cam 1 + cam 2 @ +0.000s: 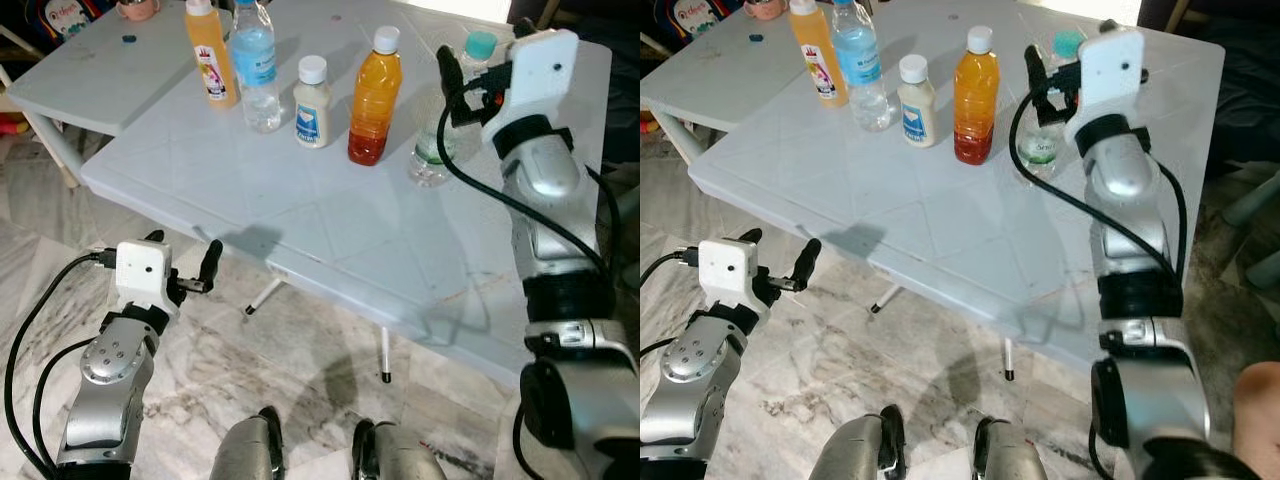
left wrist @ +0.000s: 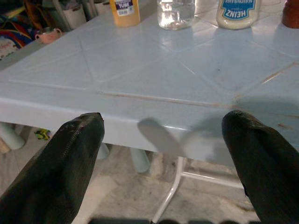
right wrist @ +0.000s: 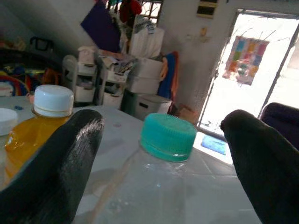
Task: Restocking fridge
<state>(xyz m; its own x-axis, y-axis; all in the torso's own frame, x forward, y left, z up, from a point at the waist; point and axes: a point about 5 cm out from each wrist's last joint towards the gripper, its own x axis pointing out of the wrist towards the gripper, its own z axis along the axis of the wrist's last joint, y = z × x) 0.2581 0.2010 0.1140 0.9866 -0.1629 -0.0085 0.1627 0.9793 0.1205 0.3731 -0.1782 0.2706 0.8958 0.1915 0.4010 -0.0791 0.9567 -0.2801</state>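
**Right gripper straddling the green-capped bottle**

The clear bottle is standing upright near the table's right side, long axis vertical; the right arm is hiding much of its body. Its green cap is sitting between the spread fingers of the right gripper, not yet pinched. The right arm is reaching up and forward. The left gripper is hanging low before the table edge, fingers apart, holding nothing. An orange juice bottle is standing just beside.

Orange bottle beside green-capped bottle
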